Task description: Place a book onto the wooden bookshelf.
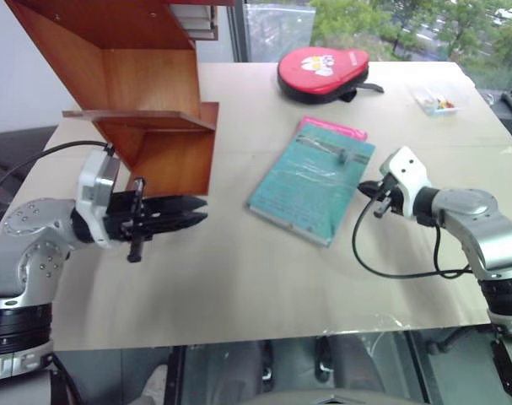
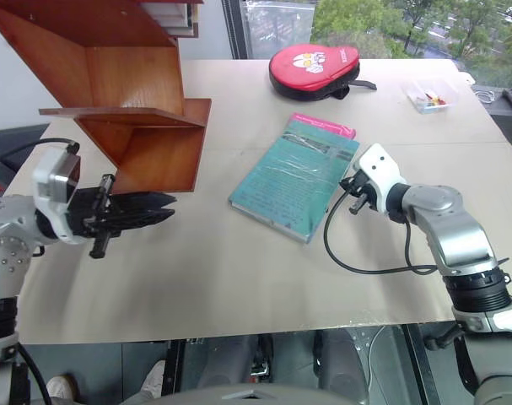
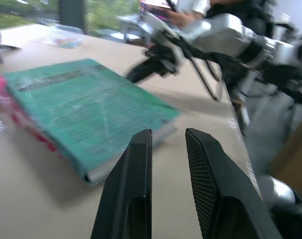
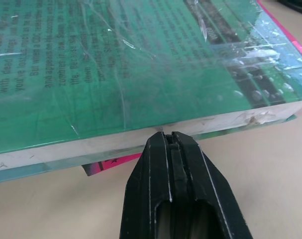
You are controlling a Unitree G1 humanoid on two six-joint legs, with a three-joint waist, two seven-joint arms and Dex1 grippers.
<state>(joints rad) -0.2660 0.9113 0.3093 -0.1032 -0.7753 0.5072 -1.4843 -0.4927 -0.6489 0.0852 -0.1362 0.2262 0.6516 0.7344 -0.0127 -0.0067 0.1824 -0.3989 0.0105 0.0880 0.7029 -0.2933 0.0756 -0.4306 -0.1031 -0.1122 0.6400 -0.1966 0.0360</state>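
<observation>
The right end effector is clamped fully shut, its black fingertips pressed together with nothing between them, nosing right up against the pale page edge of the book. It meets that edge at the book's right side, and a black cable loops from the wrist down across the counter beside it. The book lies flat in the middle of the counter, teal-green under crinkled glossy wrap, and it sits on top of a smaller pink book whose far edge pokes out beyond it.

Over on the left, the left end effector hangs above the counter, pointing to the right toward the book, its two black fingers held a narrow gap apart and gripping nothing. Just behind it stands the wooden bookshelf, reddish-brown, its slanted panels and flat boards rising at the far left of the counter, well apart from the book.

A stretch of bare counter lies between the book and the shelf. At the far side rests a red paddle case with a black rim and a cartoon print, and further right a small clear box holding coloured bits.
</observation>
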